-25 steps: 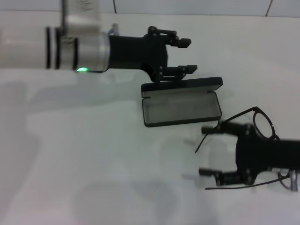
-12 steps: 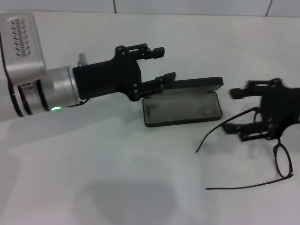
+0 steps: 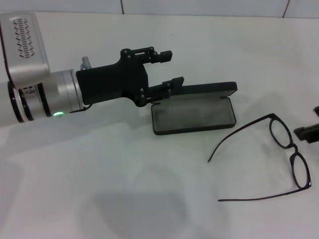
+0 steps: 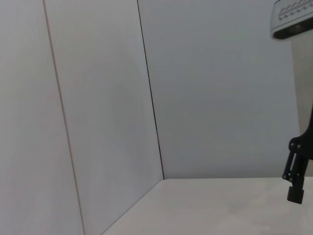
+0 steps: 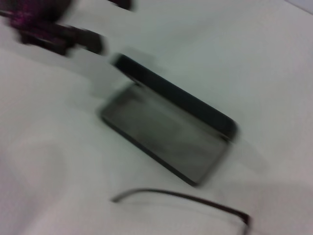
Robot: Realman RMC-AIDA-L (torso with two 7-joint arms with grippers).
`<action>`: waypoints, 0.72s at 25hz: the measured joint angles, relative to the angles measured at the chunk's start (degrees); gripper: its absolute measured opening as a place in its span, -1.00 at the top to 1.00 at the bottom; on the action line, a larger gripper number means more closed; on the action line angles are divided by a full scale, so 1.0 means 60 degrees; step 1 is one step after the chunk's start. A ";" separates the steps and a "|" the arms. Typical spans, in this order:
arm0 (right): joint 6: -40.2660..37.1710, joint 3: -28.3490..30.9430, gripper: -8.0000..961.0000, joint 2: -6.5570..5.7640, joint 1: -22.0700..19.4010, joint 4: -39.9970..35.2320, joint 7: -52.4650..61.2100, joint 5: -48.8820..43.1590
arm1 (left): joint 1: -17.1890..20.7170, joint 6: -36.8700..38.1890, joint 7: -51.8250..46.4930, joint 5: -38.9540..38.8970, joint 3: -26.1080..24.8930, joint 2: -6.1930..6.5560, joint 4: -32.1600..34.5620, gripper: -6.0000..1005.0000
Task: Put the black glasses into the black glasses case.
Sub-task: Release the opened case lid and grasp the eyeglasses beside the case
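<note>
The thin black-framed glasses (image 3: 286,149) lie unfolded on the white tabletop (image 3: 124,189), temples spread, just right of the flat black hard-shell case (image 3: 193,113), which sits open with its grey lining showing. The left gripper (image 3: 167,67) hovers at the case's lid end, fingers parted, holding nothing. The right gripper (image 3: 309,132) barely peeks in at the edge; its fingers can't be made out. Nothing's cased yet, so next comes a clean grasp on the frame.
</note>
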 joint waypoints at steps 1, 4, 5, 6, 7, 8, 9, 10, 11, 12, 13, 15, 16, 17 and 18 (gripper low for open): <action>0.0032 -0.0020 -0.70 0.0004 0.0003 0.0028 0.0144 -0.0206 | -0.0010 -0.0004 0.0000 0.0013 0.0000 0.0000 0.0000 -0.21; 0.0242 -0.0077 -0.61 0.0006 -0.0082 0.0314 0.0324 -0.0549 | -0.0108 -0.0089 0.0026 0.0036 0.0000 0.0000 0.0008 -0.20; 0.0373 -0.0134 -0.57 0.0007 -0.0146 0.0494 0.0340 -0.0616 | -0.0144 -0.0150 0.0035 0.0039 0.0000 -0.0003 0.0023 -0.20; 0.0475 -0.0189 -0.53 0.0010 -0.0196 0.0619 0.0342 -0.0665 | -0.0192 -0.0236 0.0045 0.0039 0.0000 -0.0005 0.0038 -0.20; 0.0645 -0.0282 -0.49 0.0013 -0.0251 0.0827 0.0341 -0.0725 | -0.0235 -0.0321 0.0050 0.0041 0.0000 -0.0014 0.0057 -0.20; 0.0783 -0.0356 -0.46 0.0017 -0.0283 0.0984 0.0341 -0.0762 | -0.0268 -0.0382 0.0054 0.0041 -0.0001 -0.0021 0.0068 -0.20; 0.1006 -0.0485 -0.43 0.0018 -0.0300 0.1270 0.0329 -0.0805 | -0.0292 -0.0444 0.0059 0.0044 -0.0001 -0.0029 0.0076 -0.20; 0.1191 -0.0625 -0.41 0.0019 -0.0291 0.1545 0.0310 -0.0823 | -0.0301 -0.0479 0.0060 0.0043 0.0000 -0.0030 0.0080 -0.20; 0.1357 -0.0779 -0.38 0.0019 -0.0249 0.1816 0.0292 -0.0829 | -0.0308 -0.0519 0.0061 0.0044 0.0000 -0.0031 0.0083 -0.20; 0.1455 -0.0897 -0.36 0.0018 -0.0204 0.2005 0.0286 -0.0840 | -0.0310 -0.0556 0.0061 0.0045 0.0000 -0.0032 0.0085 -0.20; 0.1581 -0.1060 -0.33 0.0016 -0.0135 0.2245 0.0279 -0.0840 | -0.0323 -0.0591 0.0062 0.0044 -0.0001 -0.0033 0.0085 -0.20; 0.1706 -0.1246 -0.28 0.0015 -0.0067 0.2403 0.0276 -0.0845 | -0.0377 -0.0663 0.0063 0.0044 -0.0001 -0.0034 0.0087 -0.20; 0.1736 -0.1296 -0.25 0.0014 -0.0048 0.2422 0.0275 -0.0846 | -0.0398 -0.0691 0.0065 0.0045 0.0000 -0.0035 0.0089 -0.20; 0.1756 -0.1337 -0.23 0.0014 -0.0038 0.2423 0.0273 -0.0848 | -0.0418 -0.0713 0.0068 0.0045 0.0000 -0.0036 0.0089 -0.20; 0.1765 -0.1357 -0.20 0.0017 -0.0032 0.2398 0.0272 -0.0843 | -0.0428 -0.0730 0.0072 0.0041 0.0000 -0.0036 0.0090 -0.20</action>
